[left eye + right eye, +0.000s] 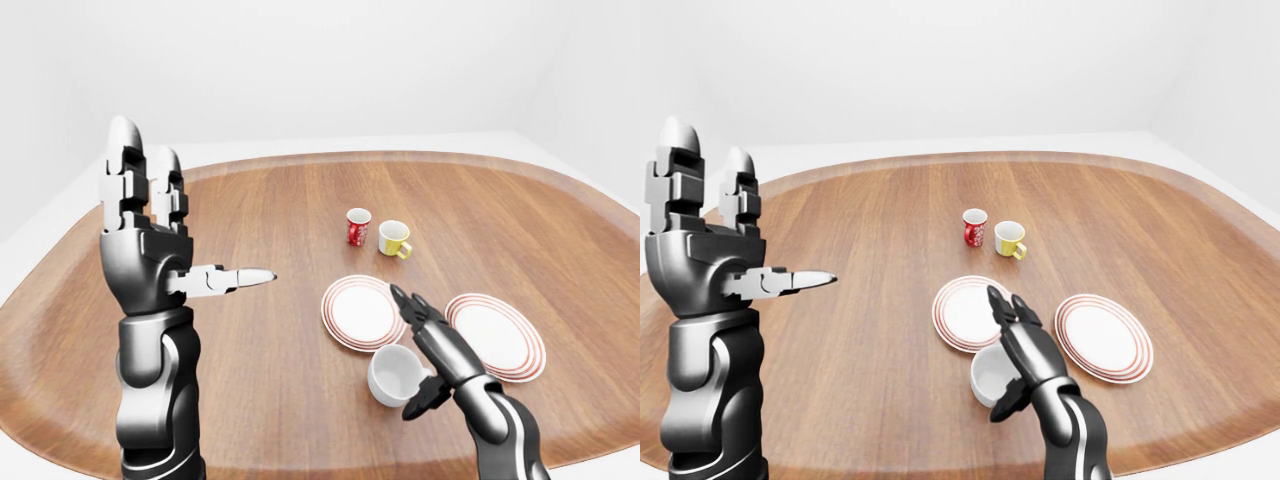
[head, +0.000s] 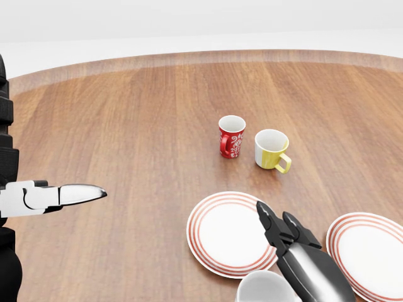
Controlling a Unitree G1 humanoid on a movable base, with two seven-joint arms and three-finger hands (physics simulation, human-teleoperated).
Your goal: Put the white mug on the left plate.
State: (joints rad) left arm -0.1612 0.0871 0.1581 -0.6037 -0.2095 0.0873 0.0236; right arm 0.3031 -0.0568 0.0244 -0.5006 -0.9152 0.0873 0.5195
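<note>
White mug (image 1: 398, 373) plain, glossy, squat and round, mouth up and tilted slightly toward the camera, pale grey inside; no handle visible from either eye view. Standing on the wooden tabletop (image 1: 270, 220) just beside the left plate (image 1: 362, 311), off its rim at about 5 o'clock, not on it. In the head view only the mug's rim showing, at the bottom edge.

Right robot hand (image 1: 428, 356) set against the mug's 3 o'clock side: two dark fingers (image 1: 415, 310) stretched straight toward 11 o'clock over the gap between the plates, thumb curled low beside the mug's base. Open, fingers about the mug rather than wrapped round it; actual contact hard to judge.

Left robot hand (image 1: 160, 230) raised well apart at 9 o'clock, palm upright, two fingers pointing to 12 o'clock, thumb out flat toward 3 o'clock. Open, empty.

Left plate white with thin red rings round the border. Right plate (image 1: 497, 335) of the same pattern at its 3 o'clock, near but not touching. Toward 12 o'clock from the plates, a red mug with white pattern (image 2: 231, 136) and a yellow and white mug (image 2: 272, 150) just beside each other, yellow handle turned toward 5 o'clock.
</note>
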